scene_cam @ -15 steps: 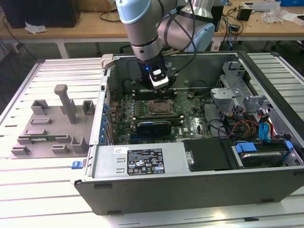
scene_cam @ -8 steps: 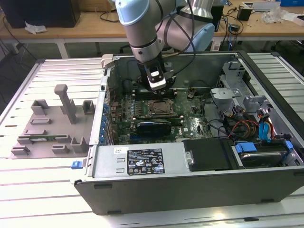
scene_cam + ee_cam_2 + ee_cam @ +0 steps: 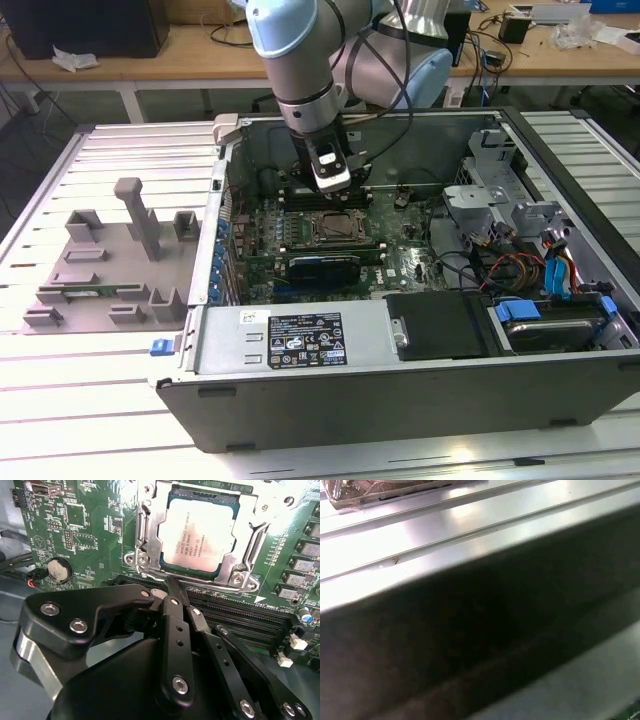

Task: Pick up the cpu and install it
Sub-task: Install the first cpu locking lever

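Silver-topped, the cpu (image 3: pixel 196 534) lies seated in the socket frame (image 3: pixel 145 545) on the green motherboard (image 3: pixel 75 525), as the second wrist view shows. The gripper (image 3: pixel 170 587) sits just beside that frame, over the black memory slots (image 3: pixel 240 615), with its jaws closed together to a point and nothing between them. The cpu is clear of the fingertips, not touched. In the exterior view the gripper (image 3: pixel 330 178) hangs inside the open computer case (image 3: pixel 300 345), just behind the socket.
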Tool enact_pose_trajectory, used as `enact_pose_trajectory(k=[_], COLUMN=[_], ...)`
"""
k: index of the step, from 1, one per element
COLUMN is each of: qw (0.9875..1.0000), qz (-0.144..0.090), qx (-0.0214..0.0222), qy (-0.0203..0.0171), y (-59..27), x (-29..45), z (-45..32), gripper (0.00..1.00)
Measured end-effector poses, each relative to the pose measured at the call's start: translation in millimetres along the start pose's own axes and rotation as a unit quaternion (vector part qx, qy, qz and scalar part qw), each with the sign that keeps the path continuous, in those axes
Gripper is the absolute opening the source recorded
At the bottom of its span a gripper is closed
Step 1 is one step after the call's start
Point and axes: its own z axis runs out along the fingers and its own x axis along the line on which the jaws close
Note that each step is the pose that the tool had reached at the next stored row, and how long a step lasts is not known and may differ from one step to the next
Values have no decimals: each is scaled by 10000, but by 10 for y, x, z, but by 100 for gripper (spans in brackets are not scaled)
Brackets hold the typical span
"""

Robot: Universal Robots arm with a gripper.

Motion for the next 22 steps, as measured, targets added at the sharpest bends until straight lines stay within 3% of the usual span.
enact_pose_trajectory(k=[8,11,14,15,16,18,20,21,22], qw=[10000,9999,9990,9987,9981,9971,9956,9949,9937], qz=[0,-8,-22,-32,-47,-70,-101,-112,-130], qx=[8,144,421,489,587,721,900,966,1073], qy=[-2,38,149,163,182,211,250,264,286], y=[13,18,14,14,13,11,8,7,6], x=[-18,-26,-36,-39,-44,-52,-62,-66,-71], z=[-76,-103,-106,-106,-105,-107,-109,-109,-111], gripper=[11,11,11,11,11,11,11,11,11])
